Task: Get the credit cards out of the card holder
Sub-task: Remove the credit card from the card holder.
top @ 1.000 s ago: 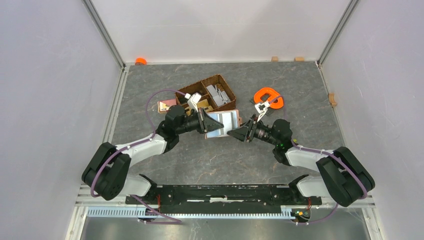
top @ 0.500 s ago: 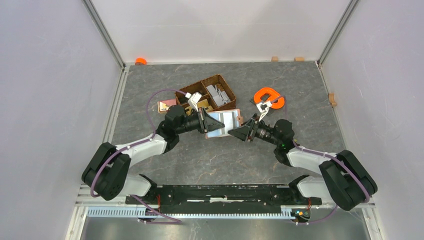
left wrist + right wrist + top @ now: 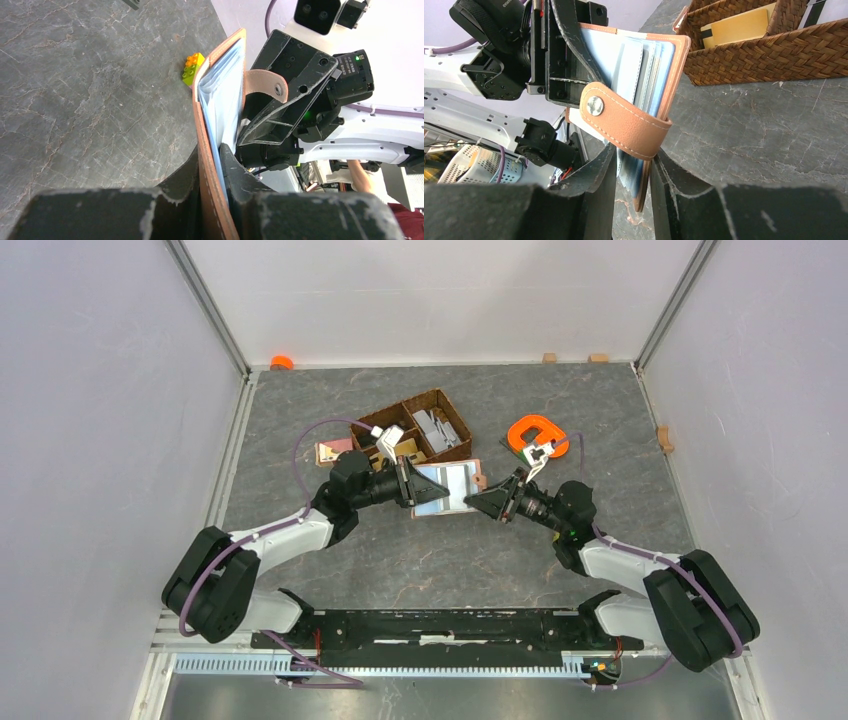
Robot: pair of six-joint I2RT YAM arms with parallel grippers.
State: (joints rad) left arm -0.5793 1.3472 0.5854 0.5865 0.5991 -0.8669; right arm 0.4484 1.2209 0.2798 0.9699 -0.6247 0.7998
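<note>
Desk: Where's the tan leather-like folding card holder [image 3: 446, 487]?
Operator: Held above the worktop [image 3: 75, 75], lengthwise between the arms. My left pincer [image 3: 211, 150] clamps one end; my right pincer [image 3: 634, 150] straddles the other, over pale-blue plastic sleeves, grip uncertain.

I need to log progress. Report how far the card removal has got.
Done: the card holder is off the table, clamped open in the left gripper, snap tab undone. In hand: the right gripper straddles its free edge over the plastic sleeves. Left: every card seen sits in its pocket.
</note>
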